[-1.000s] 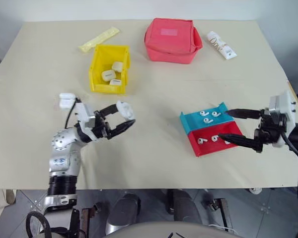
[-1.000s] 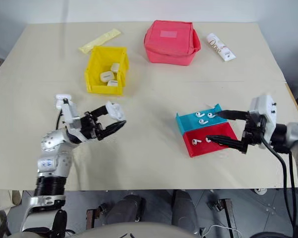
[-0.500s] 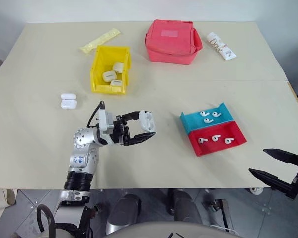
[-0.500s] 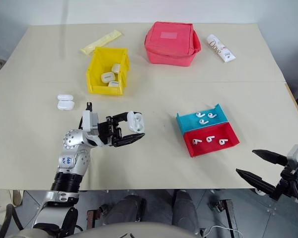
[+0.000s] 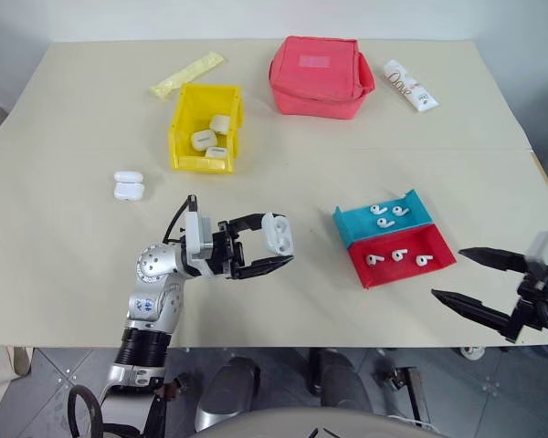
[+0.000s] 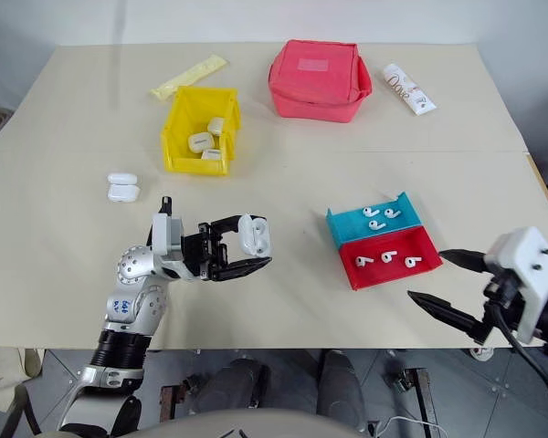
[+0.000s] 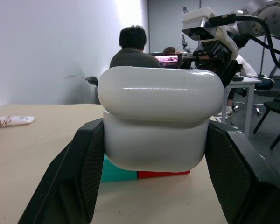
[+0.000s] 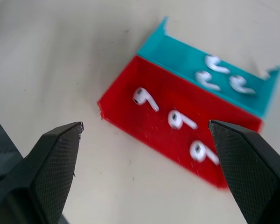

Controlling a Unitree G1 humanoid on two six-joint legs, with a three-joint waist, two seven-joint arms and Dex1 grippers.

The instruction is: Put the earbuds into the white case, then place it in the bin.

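My left gripper (image 5: 272, 248) is shut on a white case (image 5: 277, 234), held above the table left of the trays with its lid open (image 7: 161, 116). Three earbuds (image 5: 384, 215) lie in the teal tray (image 5: 352, 224) and three more earbuds (image 8: 177, 119) in the red tray (image 5: 438, 265). My right gripper (image 5: 447, 272) hangs open and empty over the table's front right edge, just in front of the red tray. The yellow bin (image 5: 178, 137) stands at the back left with several white cases inside.
Another white case (image 5: 128, 185) lies on the table left of my left arm. A red fabric pouch (image 5: 320, 75), a white printed tube (image 5: 408, 84) and a yellow packet (image 5: 187, 73) lie along the back. People sit at a desk (image 7: 133, 51) beyond the table.
My left gripper carried the white case to the right, toward the table's middle. My right gripper drew back from the trays to the front right edge, still open.
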